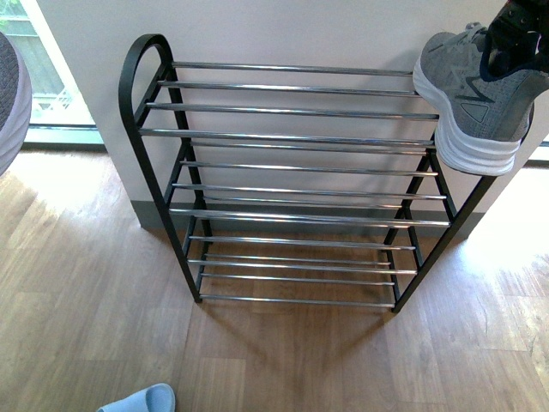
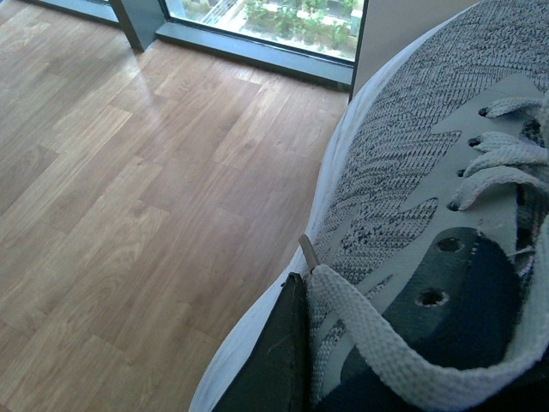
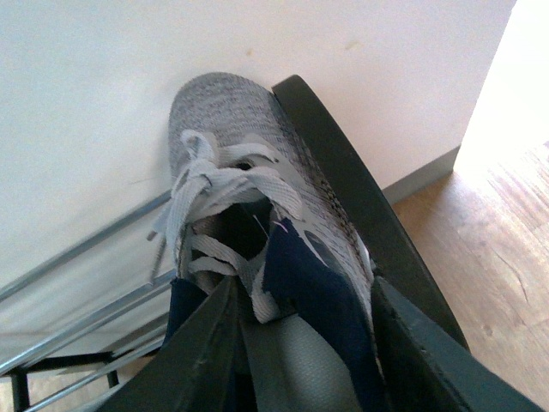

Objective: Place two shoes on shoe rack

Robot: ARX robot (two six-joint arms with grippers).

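Note:
The shoe rack [image 1: 292, 137] stands against the white wall, its chrome tiers bare. One grey sneaker [image 1: 476, 86] hangs over the right end of the top tier, heel past the side frame, with my right gripper [image 1: 520, 34] opening at its navy collar. The right wrist view shows this sneaker [image 3: 225, 116] toe toward the wall beside the black frame [image 3: 343, 163], my right gripper [image 3: 300, 348] open around the tongue and collar. My left gripper [image 2: 343, 369] is shut on the other grey sneaker [image 2: 403, 172], held above the floor; its toe [image 1: 9, 103] shows at the front view's left edge.
A pale blue slide [image 1: 141, 401] lies on the wood floor near the bottom edge, in front of the rack. A floor-length window [image 1: 51, 77] sits left of the wall; its frame [image 2: 257, 51] also shows in the left wrist view.

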